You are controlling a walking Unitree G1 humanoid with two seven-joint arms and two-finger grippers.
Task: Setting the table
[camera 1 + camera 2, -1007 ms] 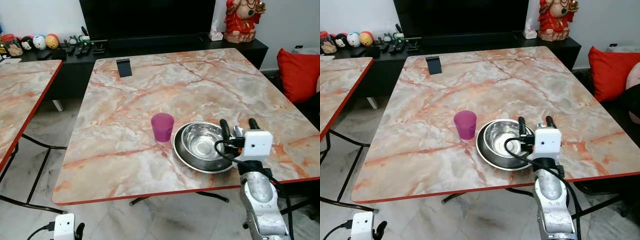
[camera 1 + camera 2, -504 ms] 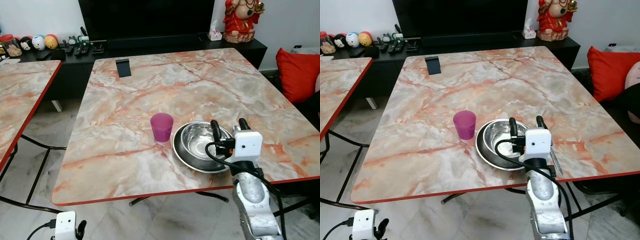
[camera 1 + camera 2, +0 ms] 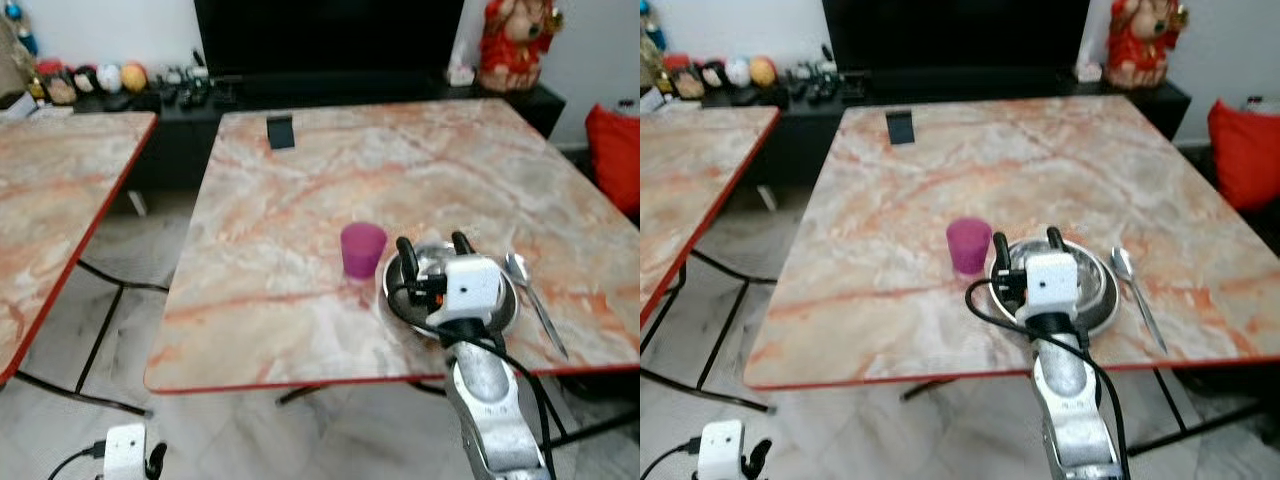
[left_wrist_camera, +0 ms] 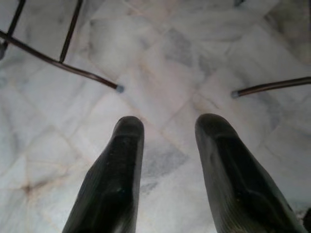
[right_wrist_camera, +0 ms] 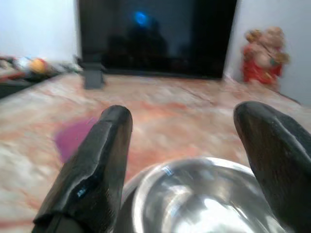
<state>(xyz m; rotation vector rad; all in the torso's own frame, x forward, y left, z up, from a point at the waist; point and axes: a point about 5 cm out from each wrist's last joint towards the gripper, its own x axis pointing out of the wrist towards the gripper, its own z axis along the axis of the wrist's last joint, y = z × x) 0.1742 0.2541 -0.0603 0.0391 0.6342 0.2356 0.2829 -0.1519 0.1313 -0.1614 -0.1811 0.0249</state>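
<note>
Steel bowl nr table edge; right hand spread above.

No text, label, brand, number or sign could be read on anything in these blurred views.

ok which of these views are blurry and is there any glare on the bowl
Both eye views are softly motion-blurred, edges of the purple cup and spoon smeared. The right wrist view is the blurriest, the steel bowl carrying bright white glare streaks between the right gripper's open fingers. The left wrist view is fairly sharp: the left gripper, open, over evenly lit marble floor.
</note>
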